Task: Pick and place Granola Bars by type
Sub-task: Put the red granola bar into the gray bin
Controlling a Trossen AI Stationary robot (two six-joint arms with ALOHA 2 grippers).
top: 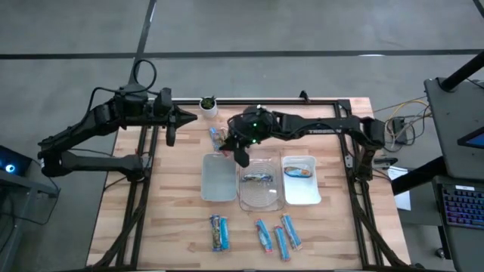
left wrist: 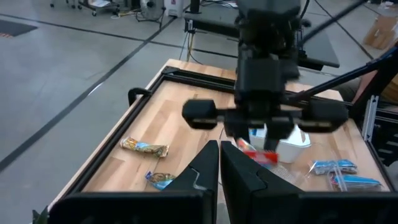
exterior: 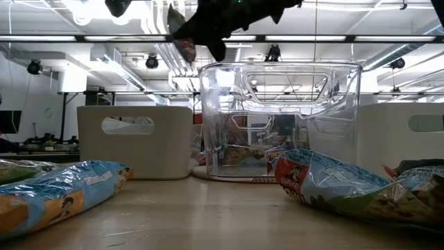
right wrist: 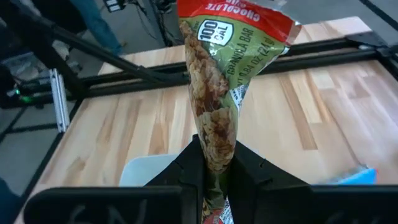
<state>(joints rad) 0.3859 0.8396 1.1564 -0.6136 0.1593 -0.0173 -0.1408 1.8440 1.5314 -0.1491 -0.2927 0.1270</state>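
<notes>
My right gripper [top: 240, 155] [right wrist: 216, 155] hangs above the gap between the left tray [top: 218, 181] and the clear middle tray [top: 261, 198], shut on a green-tan granola bar [right wrist: 217, 81] with a red end. In the low view the bar [exterior: 184, 46] hangs high above the table. My left gripper [top: 190, 115] [left wrist: 221, 165] waits shut near the far left corner, beside the plant pot [top: 207, 104]. One bar [top: 257, 179] lies in the middle tray and one [top: 300, 172] in the right tray [top: 302, 195]. Several bars [top: 263, 234] lie flat near the table's near edge. My right gripper pinches the green-tan bar between its two fingers [right wrist: 193, 165] at one end of the wrapper [right wrist: 216, 140]. The fingers come slanting down from the table's right and lie along the bar. The bar is lifted clear and sticks out past the fingertips, its red end [right wrist: 236, 15] farthest from them.
Two more bars [top: 218, 138] [left wrist: 145, 147] lie on the wood beyond the trays, one near the plant pot. Blue-wrapped bars [left wrist: 336, 167] lie toward the near edge. A black frame [top: 333, 102] borders the table. Bare wood shows on the table's left side.
</notes>
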